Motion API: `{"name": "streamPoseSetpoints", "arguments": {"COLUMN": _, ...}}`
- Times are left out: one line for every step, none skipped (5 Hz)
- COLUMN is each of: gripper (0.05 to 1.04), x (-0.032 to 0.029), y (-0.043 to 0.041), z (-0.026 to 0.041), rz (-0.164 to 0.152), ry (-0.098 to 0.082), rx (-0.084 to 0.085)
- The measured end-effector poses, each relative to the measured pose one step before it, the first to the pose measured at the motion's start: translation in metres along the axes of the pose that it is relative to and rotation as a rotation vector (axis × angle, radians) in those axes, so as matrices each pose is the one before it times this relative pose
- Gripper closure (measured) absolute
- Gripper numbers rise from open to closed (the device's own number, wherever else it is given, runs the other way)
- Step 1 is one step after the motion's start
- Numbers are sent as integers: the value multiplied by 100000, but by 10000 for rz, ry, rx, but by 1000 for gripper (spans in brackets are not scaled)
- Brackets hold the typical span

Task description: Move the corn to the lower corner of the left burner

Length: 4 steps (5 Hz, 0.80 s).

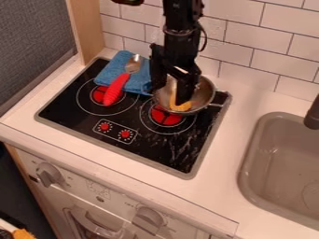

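Counted one corn, one pan, one spoon, one towel, two burners, two red dials on the black stove, two grey knobs on the white front below, one sink and one faucet. Found the corn low inside the pan, near the lower rim, beside and partly behind the jaws. Found the jaws released, not clenched, with the tips down in the pan against or close over the corn. Saw the visible yellow of the corn run down along the left side of the jaws, then bend right along the near wall of the pan; could not tell the full long axis or which end led. Saw the pan over the upper part of the right burner, handle out to the right, with the corn in it. Found the sink set into the tabletop to the right of the stove, under the faucet. Saw the towel folded at the back left of the stove, with the spoon laid across it, metal bowl up on the blue cloth, red handle slanting down onto the left burner.
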<state>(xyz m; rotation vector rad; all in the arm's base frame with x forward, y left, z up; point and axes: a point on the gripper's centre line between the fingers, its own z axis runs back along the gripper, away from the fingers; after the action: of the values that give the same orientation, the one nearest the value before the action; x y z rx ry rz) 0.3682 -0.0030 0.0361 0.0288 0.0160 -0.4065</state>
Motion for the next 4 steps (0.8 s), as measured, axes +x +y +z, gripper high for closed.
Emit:
{"name": "streamPoseSetpoints", "arguments": {"gripper": 137, "x": 254, "y": -1356, "z": -1290, "rz": -418, "ry": 301, "rx": -128}}
{"name": "streamPoseSetpoints", "arguments": {"gripper": 418, "x": 182, "y": -183, "z": -250, "rz": -80, "ry": -116, "rx": 46}}
{"name": "streamPoseSetpoints", "arguments": {"gripper": 491, "x": 1, "y": 40, "z": -99, "rz": -17, "ry": -33, "rx": 41}}
{"name": "streamPoseSetpoints", "arguments": {"gripper": 491, "x": -96, "y": -57, "z": 220, "rz": -84, "ry": -76, "rx": 16}}
